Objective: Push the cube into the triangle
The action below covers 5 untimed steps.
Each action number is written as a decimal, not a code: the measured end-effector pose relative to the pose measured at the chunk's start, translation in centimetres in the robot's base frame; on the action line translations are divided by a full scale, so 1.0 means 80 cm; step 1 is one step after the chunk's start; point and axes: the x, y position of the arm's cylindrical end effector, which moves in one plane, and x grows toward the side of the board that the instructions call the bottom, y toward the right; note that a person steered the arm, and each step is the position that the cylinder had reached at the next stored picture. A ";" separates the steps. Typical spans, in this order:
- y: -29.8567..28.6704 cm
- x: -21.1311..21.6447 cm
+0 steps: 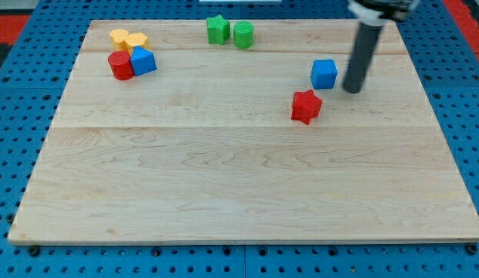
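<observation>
The board (239, 185) was a pale wood top on a blue pegboard (15, 93); no containers showed, blocks lay loose on the wood.

At the view's top left sat a tight cluster: two yellow blocks, one (119, 36) at the view's left and the other (136, 40) touching it on the right, shapes hard to make out. Just below them a red cylinder (120, 66) touched a blue block (144, 60) on its right, wedge-like, maybe the triangle, could not tell for sure.

Top centre: a green block (217, 29), lobed shape, touching a green cylinder (242, 35) on its right.

Right of centre: a red star (306, 106), and up-right of it, near but apart, the blue cube (324, 74). The cube was well apart from the top-left cluster.

The rod (361, 54) came down from the view's top right. My tip (352, 89) stood just right of the cube, a thin gap between them, level with the cube's lower edge. Up-right of the star, apart from it.

No gripper on this arm, so no open or closed state to tell, only the rod
</observation>
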 end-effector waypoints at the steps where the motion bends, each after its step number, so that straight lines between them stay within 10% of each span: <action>1: 0.009 -0.017; 3: -0.214 -0.086; 5: -0.092 -0.064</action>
